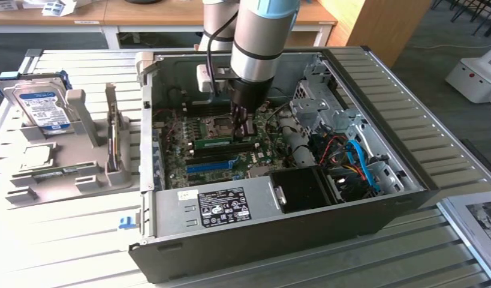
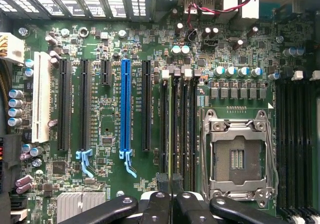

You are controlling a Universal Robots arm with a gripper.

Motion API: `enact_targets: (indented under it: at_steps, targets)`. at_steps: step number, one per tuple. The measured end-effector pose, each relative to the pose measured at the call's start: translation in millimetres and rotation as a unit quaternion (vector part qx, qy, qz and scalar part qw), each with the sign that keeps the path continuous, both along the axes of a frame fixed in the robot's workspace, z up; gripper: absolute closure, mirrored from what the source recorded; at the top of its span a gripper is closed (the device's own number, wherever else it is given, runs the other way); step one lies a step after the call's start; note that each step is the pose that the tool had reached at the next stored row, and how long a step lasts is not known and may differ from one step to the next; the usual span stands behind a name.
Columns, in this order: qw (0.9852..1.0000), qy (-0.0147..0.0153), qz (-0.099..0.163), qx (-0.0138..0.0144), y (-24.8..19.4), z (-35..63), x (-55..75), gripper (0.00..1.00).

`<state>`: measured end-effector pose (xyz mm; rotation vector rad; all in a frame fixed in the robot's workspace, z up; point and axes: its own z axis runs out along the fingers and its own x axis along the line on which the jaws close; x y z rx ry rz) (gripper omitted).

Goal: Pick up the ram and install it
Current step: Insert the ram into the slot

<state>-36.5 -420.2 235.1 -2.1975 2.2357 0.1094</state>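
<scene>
On the slatted table [image 1: 69, 252] sits the open computer case [image 1: 269, 252], and what writing I can find there is too small for me to read. It includes white print on the black label of the power supply [image 1: 225, 207] and a small white sticker [image 1: 183, 194] just beside that label. It also includes the blue label on the hard drive [image 1: 41, 105], which stands in the grey rack [image 1: 65, 177] at the exterior view's left. Pale lettering is printed on the motherboard [image 2: 110, 129] alongside its long slots, and I can make out no brand name anywhere. The arm reaches straight down into the case, with the gripper [image 1: 245, 133] low over the board, just beside the CPU socket [image 2: 240, 154]. The ram [image 1: 213, 143] shows in the exterior view as a slim green strip lying along the memory slots, and 1 end of it reaches the fingertips. In the wrist view I see the ram [image 2: 170, 129] edge-on as a thin line. It runs down the bank of black slots between the blue expansion slot [image 2: 125, 108] and the socket. The black fingers [image 2: 155, 209] are drawn together, and the jaws are clenched on the end of the stick nearest them. The rest of the stick stretches away from the grip along its slot. I cannot tell whether its lower edge is fully seated or only resting in the slot's mouth.
</scene>
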Motion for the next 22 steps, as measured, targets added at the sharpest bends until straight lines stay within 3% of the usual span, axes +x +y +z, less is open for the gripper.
enact_targets:
  at_steps: [22]
  targets:
    - [1.0000,-0.0004,0.000,0.0001,-2.3,-0.5,-1.2,0.88]
